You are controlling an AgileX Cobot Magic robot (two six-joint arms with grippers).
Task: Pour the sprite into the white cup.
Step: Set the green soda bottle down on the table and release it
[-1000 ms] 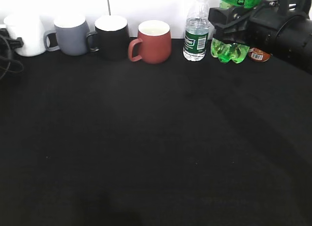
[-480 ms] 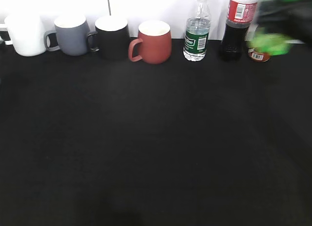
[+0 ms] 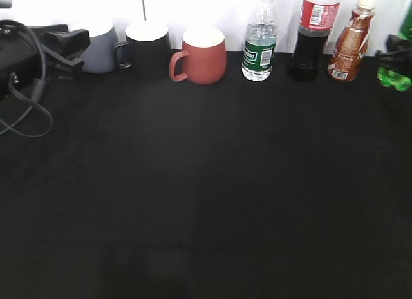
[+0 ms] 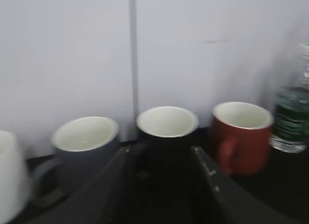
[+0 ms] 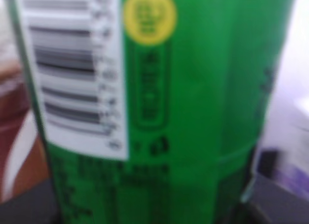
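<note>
Filling view: green labelled sprite (image 5: 193, 113).

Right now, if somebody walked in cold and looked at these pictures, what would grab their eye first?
Probably the row along the back wall: a grey mug, a black mug and a red mug, then a water bottle, a cola bottle and a brown bottle. The right wrist view is filled by the sprite, which barely shows at the exterior view's right edge. The left gripper sits at the row's left end, hiding the white cup.
</note>
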